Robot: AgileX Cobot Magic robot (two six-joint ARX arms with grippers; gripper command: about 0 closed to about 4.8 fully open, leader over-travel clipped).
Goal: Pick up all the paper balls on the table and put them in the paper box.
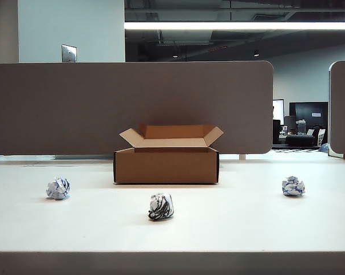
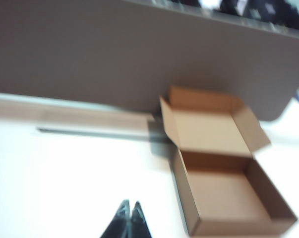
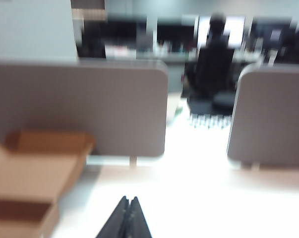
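Three paper balls lie on the white table (image 1: 229, 229): one at the left (image 1: 58, 188), one in front of the box (image 1: 161, 207), one at the right (image 1: 293, 186). The open brown paper box (image 1: 166, 165) stands at mid-table against the partition, flaps spread; it also shows in the left wrist view (image 2: 223, 188) and the right wrist view (image 3: 30, 178). My left gripper (image 2: 130, 204) is shut and empty above bare table beside the box. My right gripper (image 3: 128, 199) is shut and empty too. Neither arm appears in the exterior view. No paper ball shows in either wrist view.
A grey-brown partition panel (image 1: 132, 106) runs behind the box, with a second panel (image 1: 342, 109) at the far right. The table's front edge (image 1: 172, 260) crosses the bottom of the exterior view. A seated person (image 3: 213, 64) is beyond the panels.
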